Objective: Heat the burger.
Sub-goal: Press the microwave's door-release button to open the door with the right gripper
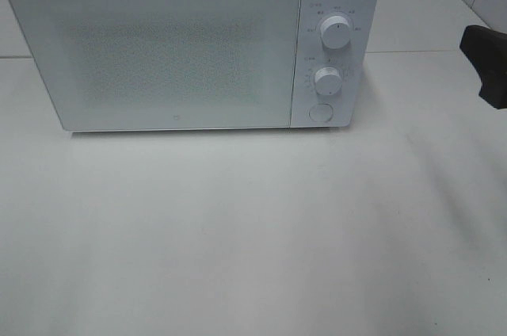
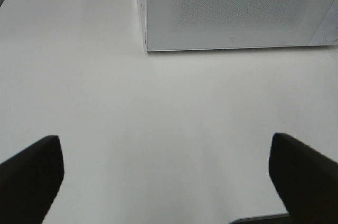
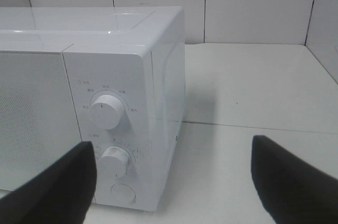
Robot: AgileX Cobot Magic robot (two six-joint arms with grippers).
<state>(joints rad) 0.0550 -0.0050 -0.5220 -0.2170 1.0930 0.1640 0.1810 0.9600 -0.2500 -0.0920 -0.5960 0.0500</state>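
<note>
At the back of the white table (image 1: 253,233) stands a white microwave (image 1: 158,51), its door (image 1: 150,55) shut flat against the body. The door's speckled, frosted panel lets nothing of the inside show. To the right of the door runs the control strip, with an upper knob (image 1: 335,33), a lower knob (image 1: 326,79) beneath it and a round button (image 1: 320,112) at the foot. The burger shows in none of the three views, so where it lies cannot be told. The left gripper (image 2: 165,152) hangs over bare tabletop in front of the microwave's left front corner. Its two dark fingers (image 2: 31,176) are spread far apart and there is nothing between them. The right gripper (image 3: 171,152) sits off the microwave's right side and faces the control strip at an angle. Its fingers (image 3: 285,176) also stand wide apart and empty, and one of them overlaps the lower part of the door in the wrist view. From the high camera only a dark piece of that right arm shows, at the right edge beside the microwave and clear of it. Behind the table rises a pale tiled wall (image 3: 253,7).
</note>
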